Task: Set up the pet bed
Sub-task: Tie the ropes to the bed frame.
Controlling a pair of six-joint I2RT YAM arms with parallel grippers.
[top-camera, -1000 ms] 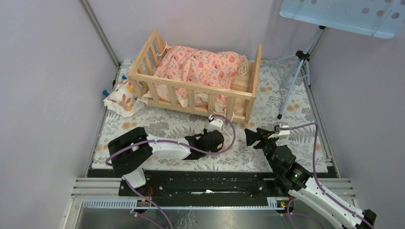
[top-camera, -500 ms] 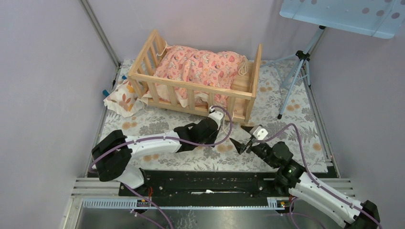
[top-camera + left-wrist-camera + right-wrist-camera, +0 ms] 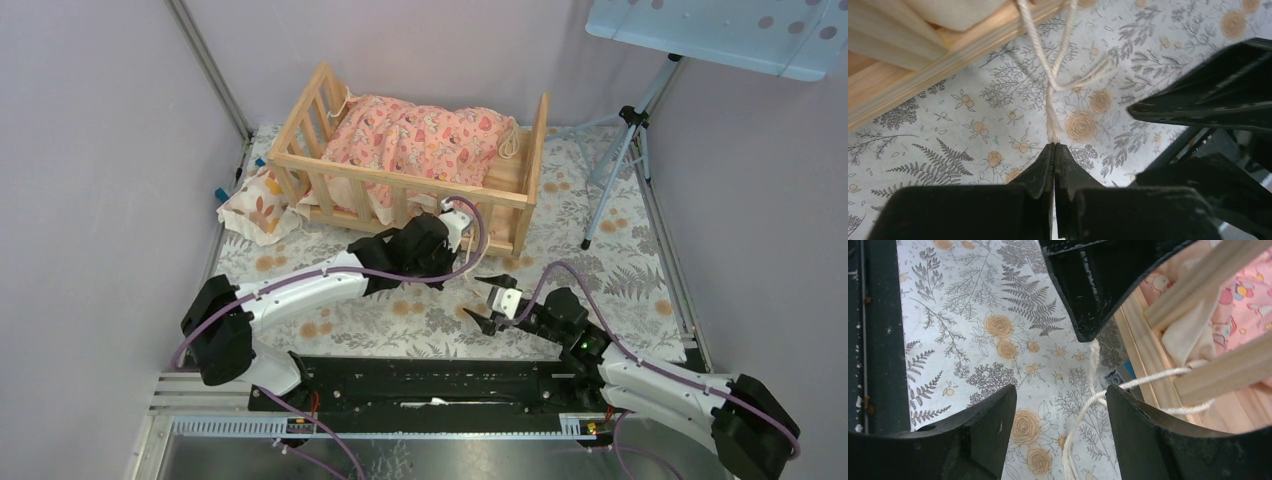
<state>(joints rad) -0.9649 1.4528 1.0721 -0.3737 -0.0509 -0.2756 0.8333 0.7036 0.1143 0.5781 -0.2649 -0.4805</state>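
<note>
our left fingers (image 3: 1054, 150) are clenched on a white cord (image 3: 1047, 85), pinching it just below a knot. from the tips the cord climbs across the flowered cloth (image 3: 973, 130) to the wooden edge of the bed (image 3: 923, 75) and runs out of view there. seen from above, these fingers sit just beside the bed's near rail, toward its right end, with the arm stretched out low over the cloth.

our right fingers (image 3: 482, 303) are released and spread wide, grasping nothing. they point left, near the left fingers but apart from them. from the right wrist, the cord hangs above the cloth in the gap between the two fingers; we cannot tell whether it touches either one. further on it loops around a wooden rail of the bed, and the black tips of the left fingers hang at the top of that view.

the bed stands upright at the far side of the cloth, close to the back wall and a little left of centre, with its slatted rail facing us. a pink cushion (image 3: 420, 135) lies bunched inside it, and cream fabric shows between the slats. a small pillow (image 3: 255, 205) with orange leaves rests on the cloth outside the bed's left end, against its near corner. a tripod (image 3: 620, 150) stands to the right of the bed.
</note>
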